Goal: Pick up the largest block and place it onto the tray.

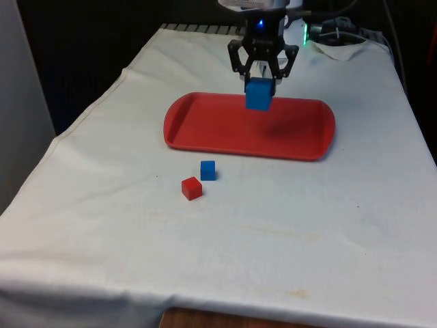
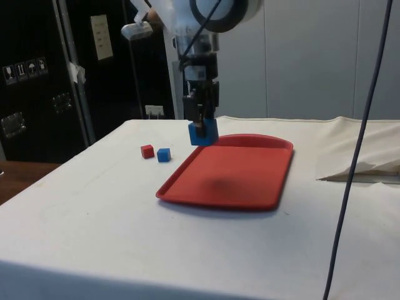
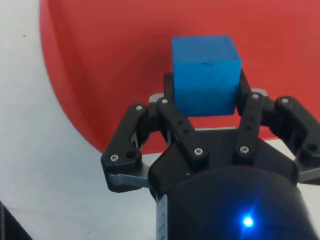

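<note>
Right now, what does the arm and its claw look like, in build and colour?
The arm is white with rounded joint housings and a dark ring at one joint. A thin dark cable runs down it toward the wrist. The claw is black, with linked finger bars held by visible silver screws on a rounded black body, as the wrist view shows.

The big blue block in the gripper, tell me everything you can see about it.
The large blue block is a plain, matte cube with sharp edges, noticeably bigger than the two small blocks on the cloth. The gripper clamps its upper part on two opposite sides, holding it level in the air above the red tray. It touches nothing else; its shadow falls on the tray.
</note>
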{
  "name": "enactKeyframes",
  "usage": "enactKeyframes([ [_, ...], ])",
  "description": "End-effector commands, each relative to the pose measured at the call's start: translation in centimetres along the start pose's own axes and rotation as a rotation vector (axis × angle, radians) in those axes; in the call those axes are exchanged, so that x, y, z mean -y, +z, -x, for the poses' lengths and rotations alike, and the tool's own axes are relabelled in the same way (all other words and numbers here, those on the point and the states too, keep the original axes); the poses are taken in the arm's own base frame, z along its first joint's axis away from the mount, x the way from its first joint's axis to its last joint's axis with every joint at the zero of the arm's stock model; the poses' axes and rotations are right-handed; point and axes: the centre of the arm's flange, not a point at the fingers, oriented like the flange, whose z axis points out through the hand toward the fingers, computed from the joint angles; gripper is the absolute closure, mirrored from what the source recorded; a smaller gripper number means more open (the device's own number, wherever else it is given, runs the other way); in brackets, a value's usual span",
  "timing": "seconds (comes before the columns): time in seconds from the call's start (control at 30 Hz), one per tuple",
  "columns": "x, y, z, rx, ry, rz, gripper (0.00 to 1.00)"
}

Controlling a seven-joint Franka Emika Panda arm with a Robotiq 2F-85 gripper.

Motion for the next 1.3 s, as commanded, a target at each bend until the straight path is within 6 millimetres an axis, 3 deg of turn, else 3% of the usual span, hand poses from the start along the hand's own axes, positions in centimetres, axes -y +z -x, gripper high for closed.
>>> enactKeyframes([
  [0.0,-0.4,0.0,0.4,-0.008,0.000,-0.008,1.00],
  [0.57,-3.1,3.5,3.8,0.001,-0.022,0.004,1.00],
  [1.0,-3.2,6.8,4.1,0.023,-0.015,0.035,1.00],
  [1.27,-3.3,7.6,4.2,0.015,-0.014,0.027,1.00],
])
